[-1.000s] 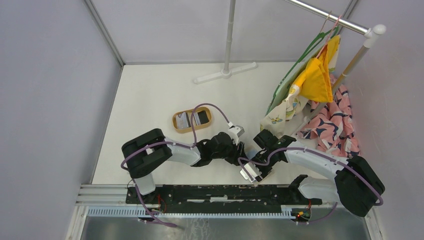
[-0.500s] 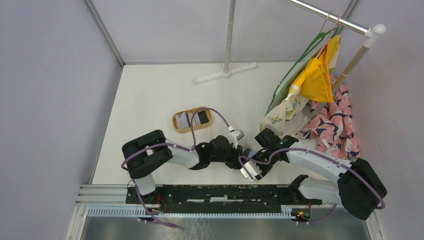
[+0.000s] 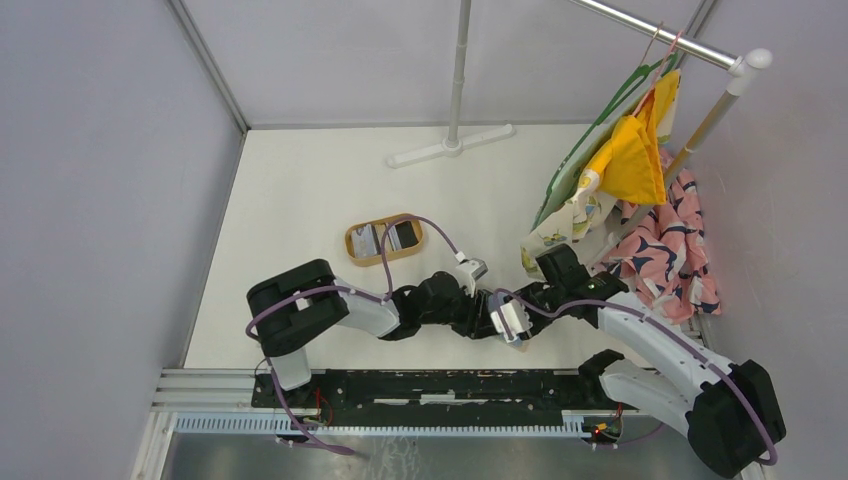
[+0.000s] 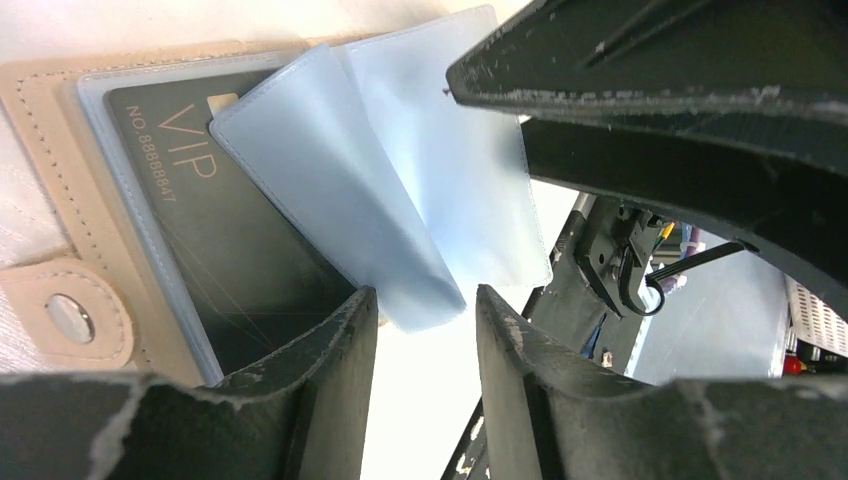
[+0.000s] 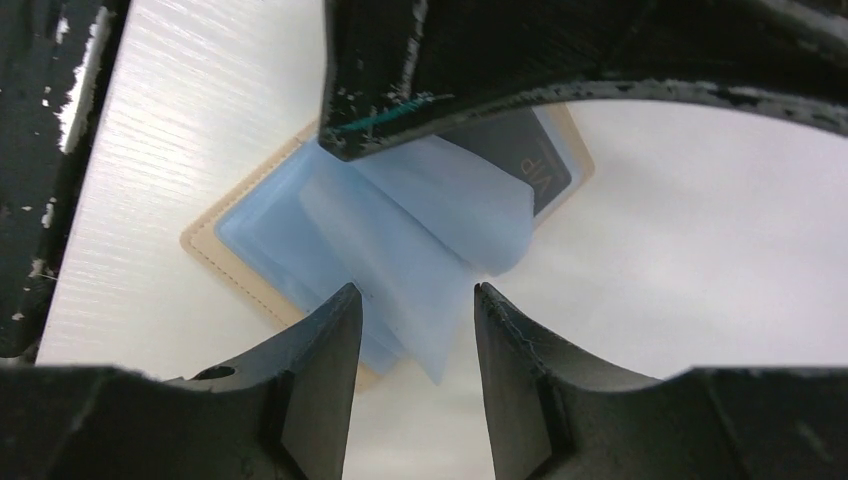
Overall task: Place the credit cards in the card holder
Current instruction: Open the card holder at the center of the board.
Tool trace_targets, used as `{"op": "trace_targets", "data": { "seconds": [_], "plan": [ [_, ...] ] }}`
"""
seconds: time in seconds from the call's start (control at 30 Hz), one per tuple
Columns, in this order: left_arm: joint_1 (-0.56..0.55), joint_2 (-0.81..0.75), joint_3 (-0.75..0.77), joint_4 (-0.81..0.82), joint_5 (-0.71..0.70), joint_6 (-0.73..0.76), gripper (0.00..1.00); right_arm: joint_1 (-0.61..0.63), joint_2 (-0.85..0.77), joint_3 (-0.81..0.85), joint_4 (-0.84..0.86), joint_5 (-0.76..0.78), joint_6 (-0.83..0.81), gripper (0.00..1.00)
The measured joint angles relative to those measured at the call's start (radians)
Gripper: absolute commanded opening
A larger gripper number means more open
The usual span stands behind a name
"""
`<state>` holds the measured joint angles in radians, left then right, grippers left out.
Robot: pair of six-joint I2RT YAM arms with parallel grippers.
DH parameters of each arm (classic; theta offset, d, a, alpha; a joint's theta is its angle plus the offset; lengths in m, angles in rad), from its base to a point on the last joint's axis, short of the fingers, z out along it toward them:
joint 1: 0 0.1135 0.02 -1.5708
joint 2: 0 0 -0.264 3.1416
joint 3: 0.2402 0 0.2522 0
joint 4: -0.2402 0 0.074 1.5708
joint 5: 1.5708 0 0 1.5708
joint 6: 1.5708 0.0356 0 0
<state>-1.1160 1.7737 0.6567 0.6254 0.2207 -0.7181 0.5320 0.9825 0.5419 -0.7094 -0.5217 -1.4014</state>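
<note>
Card holder [image 4: 62,190] spread open on desk [image 5: 190,110], front centre, VIP card [image 4: 235,260] sleeved by stitched edge, blue leaves [image 4: 340,200] poking between narrowly parted left gripper [image 4: 425,305] and right gripper [image 5: 415,300], unpinched, little room.

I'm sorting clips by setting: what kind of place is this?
Probably a lab robot test booth: plain grey panel walls enclose a white table, a left arm and right arm are mounted on a metal rail, and a garment rack stands there.
</note>
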Motion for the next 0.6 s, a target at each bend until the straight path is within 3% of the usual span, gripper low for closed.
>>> {"op": "trace_targets", "data": {
  "seconds": [0.3, 0.6],
  "plan": [
    [-0.006, 0.02, 0.027, 0.01, 0.001, 0.0, 0.55, -0.055, -0.008, 0.0, 0.033, 0.034, 0.058, 0.5],
    [-0.007, 0.099, 0.053, 0.133, 0.06, 0.0, 0.6, -0.124, -0.019, 0.0, 0.066, 0.029, 0.122, 0.49]
  ]
}}
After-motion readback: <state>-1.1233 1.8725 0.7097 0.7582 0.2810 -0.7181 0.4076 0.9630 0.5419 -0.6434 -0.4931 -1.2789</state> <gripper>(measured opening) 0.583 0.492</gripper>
